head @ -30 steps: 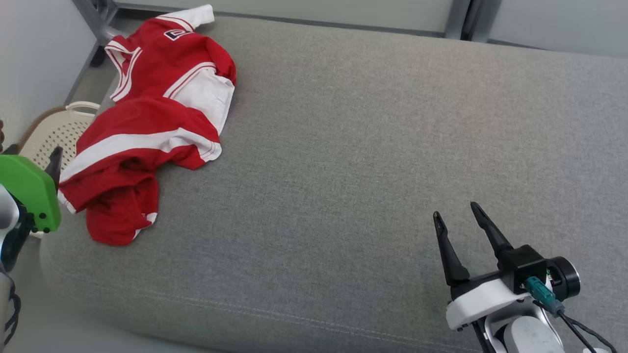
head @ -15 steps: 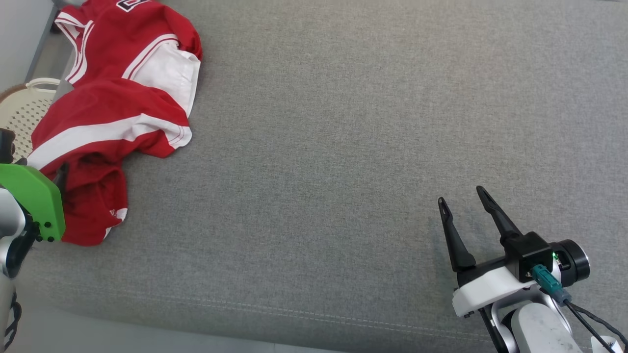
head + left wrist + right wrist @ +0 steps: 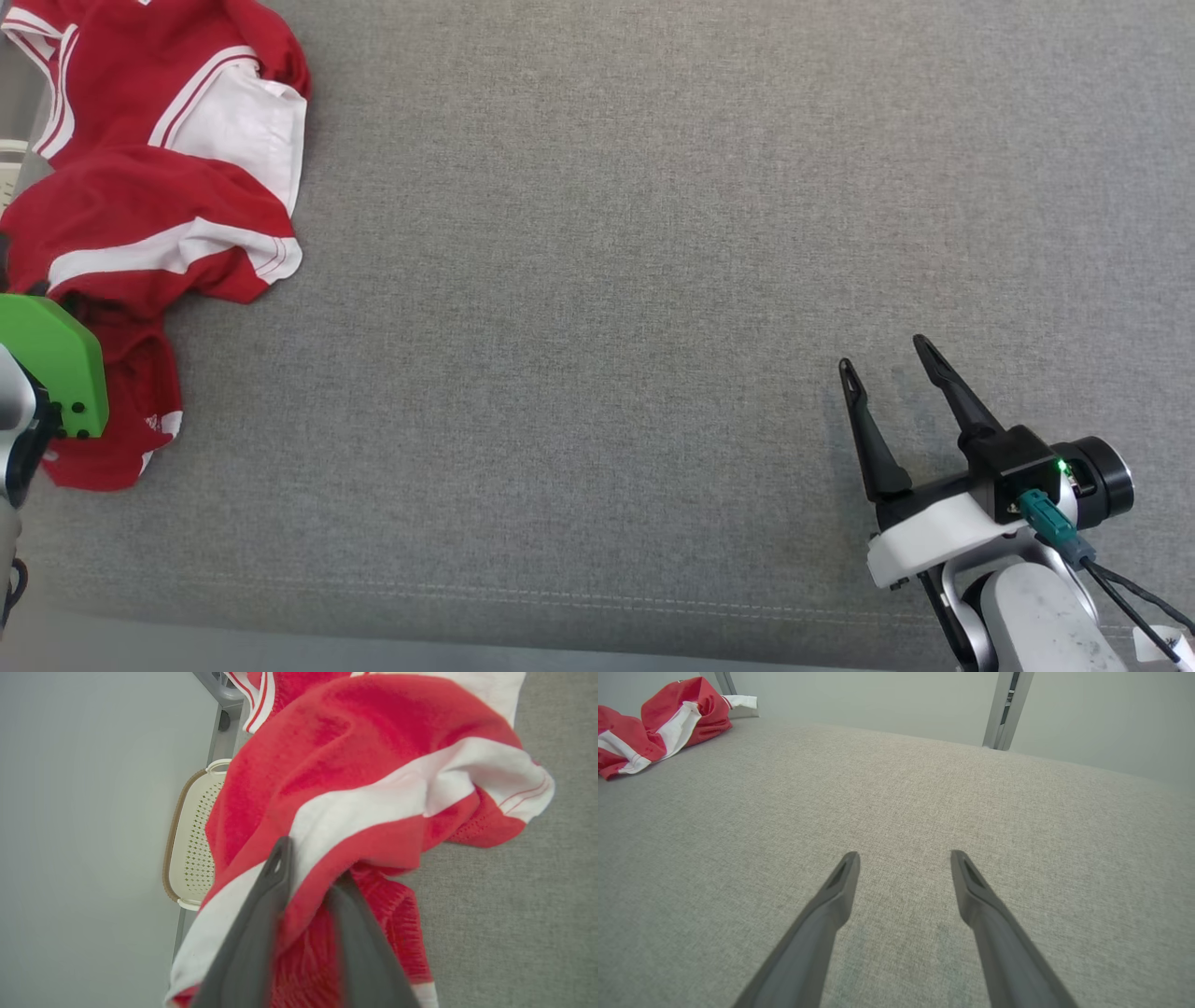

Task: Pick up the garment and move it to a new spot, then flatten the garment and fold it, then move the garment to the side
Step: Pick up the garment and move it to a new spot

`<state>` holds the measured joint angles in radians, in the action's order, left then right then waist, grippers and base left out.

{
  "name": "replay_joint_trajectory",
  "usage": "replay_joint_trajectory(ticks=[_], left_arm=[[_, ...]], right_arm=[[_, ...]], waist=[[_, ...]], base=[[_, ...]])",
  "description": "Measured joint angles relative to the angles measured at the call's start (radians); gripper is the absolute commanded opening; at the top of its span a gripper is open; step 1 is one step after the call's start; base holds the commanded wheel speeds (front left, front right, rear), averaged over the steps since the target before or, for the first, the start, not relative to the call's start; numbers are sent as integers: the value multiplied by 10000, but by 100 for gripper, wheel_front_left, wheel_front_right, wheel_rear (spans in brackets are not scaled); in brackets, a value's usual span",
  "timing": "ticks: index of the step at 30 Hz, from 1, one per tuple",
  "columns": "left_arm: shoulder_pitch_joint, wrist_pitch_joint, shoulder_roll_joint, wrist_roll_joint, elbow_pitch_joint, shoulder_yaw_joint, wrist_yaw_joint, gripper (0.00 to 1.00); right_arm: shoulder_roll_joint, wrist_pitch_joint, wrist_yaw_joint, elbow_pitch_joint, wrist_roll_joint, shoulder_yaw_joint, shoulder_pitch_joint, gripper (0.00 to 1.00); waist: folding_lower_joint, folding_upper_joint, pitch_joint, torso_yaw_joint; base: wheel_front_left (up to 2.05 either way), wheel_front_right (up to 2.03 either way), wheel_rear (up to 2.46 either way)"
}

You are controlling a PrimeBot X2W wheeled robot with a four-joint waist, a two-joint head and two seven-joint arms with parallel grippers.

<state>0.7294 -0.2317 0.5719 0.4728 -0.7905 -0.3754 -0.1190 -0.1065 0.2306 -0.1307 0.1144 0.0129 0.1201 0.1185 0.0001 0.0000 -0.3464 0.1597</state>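
The soft, floppy red-and-white shirt [image 3: 149, 187] lies bunched at the grey cushion's [image 3: 597, 280] left end, with a thick fold, good to grab, between the left gripper's [image 3: 310, 863] fingers, tight or not is unclear, while the right gripper [image 3: 882, 353] is spread.

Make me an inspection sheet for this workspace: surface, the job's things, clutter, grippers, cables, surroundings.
Surface: grey fabric cushion, stitched seam along its near edge.
Job's things: red and white garment, crumpled at the cushion's far left.
Clutter: nothing seen.
Grippers: left gripper has its fingers astride a red fold of the garment, grip unconfirmed; right gripper open, empty, at the near right.
Cables: black cable with teal plug at the right wrist.
Surroundings: cream perforated basket beside the cushion's left end; pale wall, grey post.
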Motion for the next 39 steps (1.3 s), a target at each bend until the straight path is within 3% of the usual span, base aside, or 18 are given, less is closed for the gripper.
replay_joint_trajectory(ticks=[14, 20, 25, 33, 39], left_arm=[[591, 1220, 102, -207, -176, -362, -44, 0], [1066, 1235, 121, -111, 713, -865, -90, 0], [1378, 940, 63, 272, 1923, -1856, -102, 0], [1956, 750, -123, 936, 2901, -2872, -104, 0], [2163, 1078, -941, 1174, 2472, -2955, -90, 0]], right_arm=[[328, 211, 0, 523, -111, -63, 84, 100], [476, 299, 0, 865, -249, -215, -127, 100], [545, 320, 0, 999, -410, -374, -339, 100], [566, 322, 0, 880, -826, -211, -477, 100], [568, 322, 0, 826, -894, -194, -499, 100]], waist=[[-1, 0, 732, -87], [-1, 0, 1456, -99], [-2, 1, 2123, -158], [-2, 0, 2880, -822], [-2, 0, 3008, -1693]], base=[[0, 0, 0], [0, 0, 0], [0, 0, 0], [0, 0, 0], [0, 0, 0]])
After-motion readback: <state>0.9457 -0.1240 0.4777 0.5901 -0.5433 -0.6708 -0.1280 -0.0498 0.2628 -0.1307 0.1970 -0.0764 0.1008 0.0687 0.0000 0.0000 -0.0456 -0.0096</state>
